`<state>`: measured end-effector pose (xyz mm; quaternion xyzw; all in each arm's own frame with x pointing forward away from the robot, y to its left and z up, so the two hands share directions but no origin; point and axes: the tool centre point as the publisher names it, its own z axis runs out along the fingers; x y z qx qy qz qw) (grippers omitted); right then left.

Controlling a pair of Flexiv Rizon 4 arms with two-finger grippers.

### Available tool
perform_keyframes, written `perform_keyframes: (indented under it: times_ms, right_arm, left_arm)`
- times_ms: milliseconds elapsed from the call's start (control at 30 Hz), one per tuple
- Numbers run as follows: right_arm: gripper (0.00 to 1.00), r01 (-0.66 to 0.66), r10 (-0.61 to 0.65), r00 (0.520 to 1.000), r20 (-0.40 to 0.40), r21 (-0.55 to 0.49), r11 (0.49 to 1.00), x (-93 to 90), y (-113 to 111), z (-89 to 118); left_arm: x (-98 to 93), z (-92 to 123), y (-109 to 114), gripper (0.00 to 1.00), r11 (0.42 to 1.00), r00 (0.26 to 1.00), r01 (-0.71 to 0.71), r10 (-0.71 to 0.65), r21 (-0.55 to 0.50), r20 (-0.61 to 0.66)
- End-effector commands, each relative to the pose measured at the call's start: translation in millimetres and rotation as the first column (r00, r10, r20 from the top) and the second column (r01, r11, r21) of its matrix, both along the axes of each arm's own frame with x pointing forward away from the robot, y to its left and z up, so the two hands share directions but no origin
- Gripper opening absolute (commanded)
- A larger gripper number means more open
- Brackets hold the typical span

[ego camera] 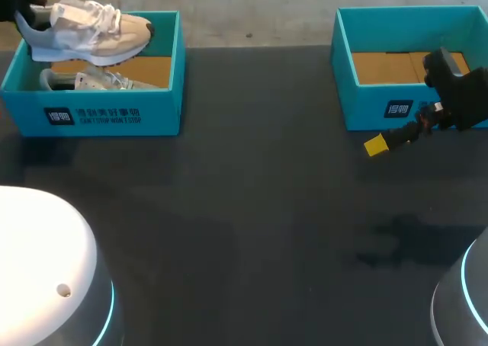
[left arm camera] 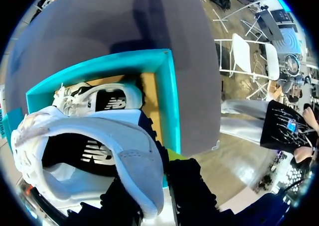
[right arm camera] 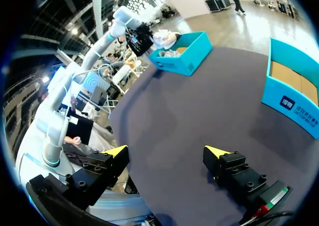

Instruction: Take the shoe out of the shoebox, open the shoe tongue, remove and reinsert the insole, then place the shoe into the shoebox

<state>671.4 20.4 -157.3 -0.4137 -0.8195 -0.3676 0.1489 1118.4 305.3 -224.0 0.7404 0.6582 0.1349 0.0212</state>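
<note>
Mesh and grey suede-like panels cover the white and beige low-top sneaker, which the left claw pinches by the heel collar, 1 black finger on either side of the rim. The toe points away from the claw and the dark inside of the shoe faces the wrist camera. In the head view the sneaker hangs clear above the teal cardboard shoebox with white print on its front wall, which sits below and ahead of the left claw. A 2nd matching white sneaker sits upright on the brown cardboard floor of that box, under the lifted one. The right claw is spread wide, its 2 yellow tips well apart with only the dark grey tabletop beneath them. Just beside that claw stands a 2nd teal cardboard box with a brown floor; the head view shows the claw held high, overlapping its printed wall.
</note>
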Motion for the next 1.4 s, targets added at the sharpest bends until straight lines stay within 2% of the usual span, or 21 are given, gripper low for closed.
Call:
perform_keyframes:
  times_ms: [33, 400, 867, 1233, 1400]
  right_arm:
    - [1.00, 0.001, -0.001, 1.000, -0.002, -0.003, 1.000, 0.5, 1, 0]
    - [1.00, 0.001, -0.001, 1.000, -0.002, -0.003, 1.000, 0.5, 1, 0]
    - [1.00, 0.001, -0.001, 1.000, -0.002, -0.003, 1.000, 0.5, 1, 0]
    - [1.00, 0.001, -0.001, 1.000, -0.002, -0.003, 1.000, 0.5, 1, 0]
    - [1.00, 0.001, -0.001, 1.000, -0.002, -0.003, 1.000, 0.5, 1, 0]
  left_arm:
    - [-3.0, 11, 2, 0.00, 1.000, 1.000, -0.002, 0.002, -0.008, 0.003]
    - [-5.7, 16, 4, 0.00, 1.000, 1.000, -0.004, 0.004, -0.021, 0.019]
    - [-0.9, -18, -3, 0.00, 1.000, 0.999, -0.014, 0.015, 0.008, -0.029]
    - [0.5, -35, -3, 0.00, 0.999, 0.996, -0.048, 0.050, 0.020, -0.069]
    - [-3.1, -34, 0, 0.00, 0.998, 0.995, -0.060, 0.060, -0.001, -0.076]
